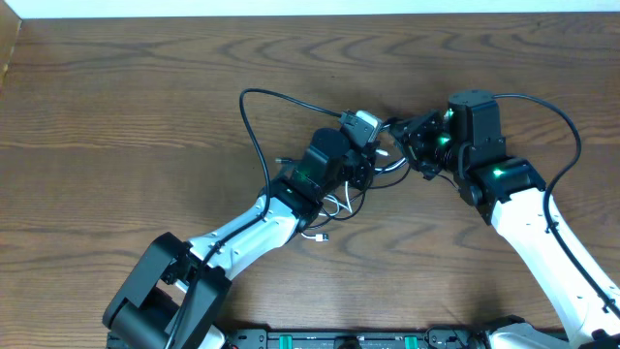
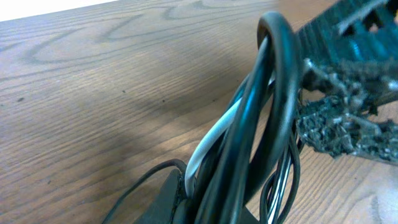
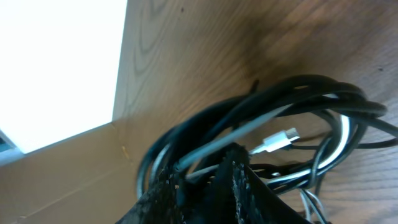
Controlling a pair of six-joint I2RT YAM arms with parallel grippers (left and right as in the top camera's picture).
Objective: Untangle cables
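A black loop of the cables (image 2: 277,87) sits hard against the lens in the left wrist view, rising straight out of the left gripper (image 1: 360,163); 1 white strand (image 2: 214,140) runs alongside it and thinner black strands twist behind; the left jaws are clenched on this bundle, and the cords leave them in 1 tight sheaf. On the far side of the loop from the left jaws stand the rough-faced pads (image 2: 339,121) of the right gripper (image 3: 224,165); in its own view the bundle arcs just ahead of its fingertips, a grey-white strand runs in toward the gap, and a white plug (image 3: 283,138) lies just beyond the tips; whether those jaws pinch a strand or stand slack around it I cannot tell. From overhead the knot sits between the 2 grippers, over the wooden table (image 1: 145,87), with loose white loops trailing behind the left jaws.

The cords look light and limp; they should bend wherever pulled, and their smooth jackets will probably slide through a loose pinch. The plug ends look like the likely snag points and the most fragile part; better to take 1 strand alone, a little back from its plug, than the whole sheaf; draw gently, so the loops do not cinch.
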